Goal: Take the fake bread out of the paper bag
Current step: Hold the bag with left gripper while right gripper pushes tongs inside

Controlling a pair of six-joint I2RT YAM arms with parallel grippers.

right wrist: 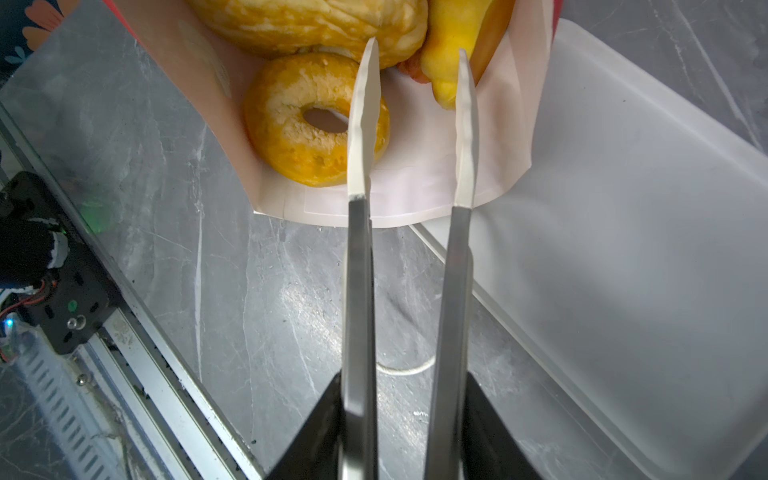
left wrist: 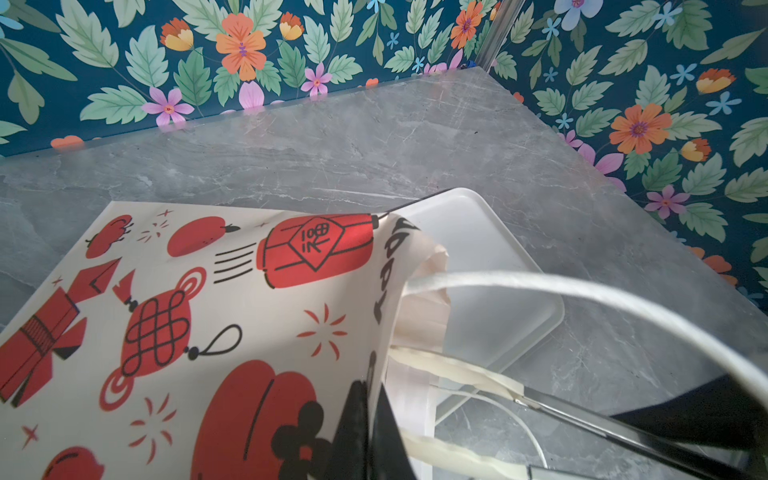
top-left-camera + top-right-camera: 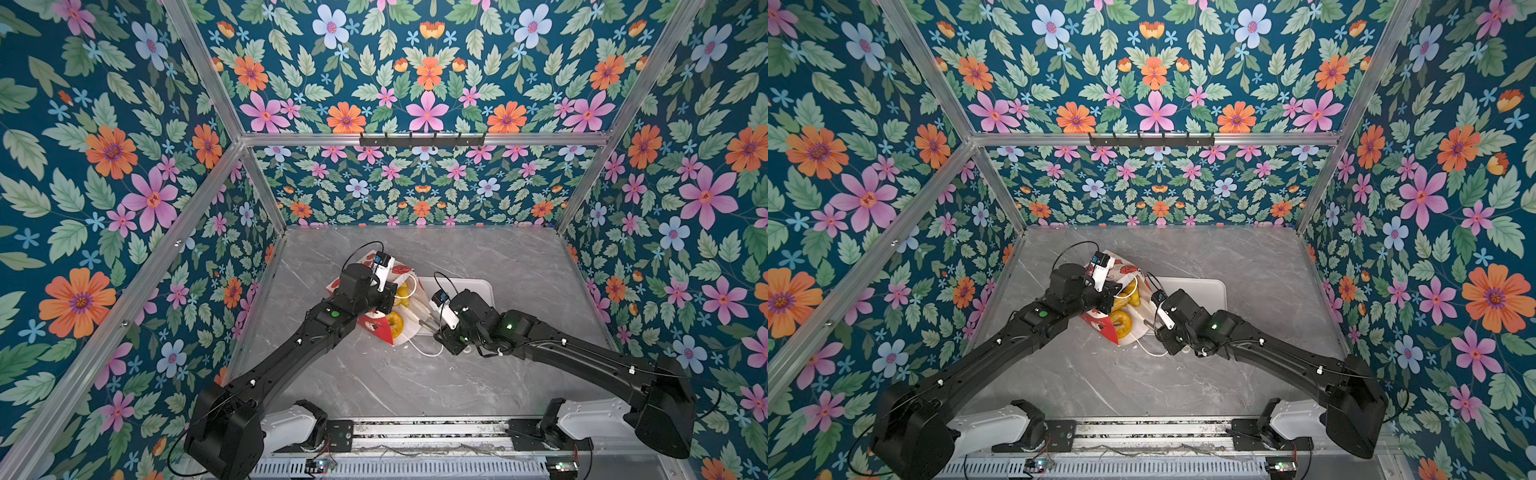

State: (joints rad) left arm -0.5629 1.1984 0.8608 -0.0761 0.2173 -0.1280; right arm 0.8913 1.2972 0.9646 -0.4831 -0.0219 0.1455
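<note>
Where poised at the bag mouth, right gripper (image 1: pixel 417 45): jaws part open, a pair of tongs between them; the tongs' pale tips over the bag's lower inner wall, contact with the bread not discernible.
left gripper (image 2: pixel 370 419): jaws closed on the upper wall of the bag at its rim, holding the mouth open.
fake bread (image 3: pixel 395 323): all inside the bag; ring piece (image 1: pixel 291 137) nearest the mouth, larger golden loaf (image 1: pixel 311 25) and yellow piece (image 1: pixel 444 75) deeper in.
paper bag (image 3: pixel 376 326): on its side near the middle of the table (image 3: pixel 374 382), mouth turned toward the right edge, lip overlapping the tray.
tray (image 3: pixel 473 291): white, flat, just beside the bag toward the right edge.
cord handle (image 3: pixel 426 352): loose on the table toward the near edge.
</note>
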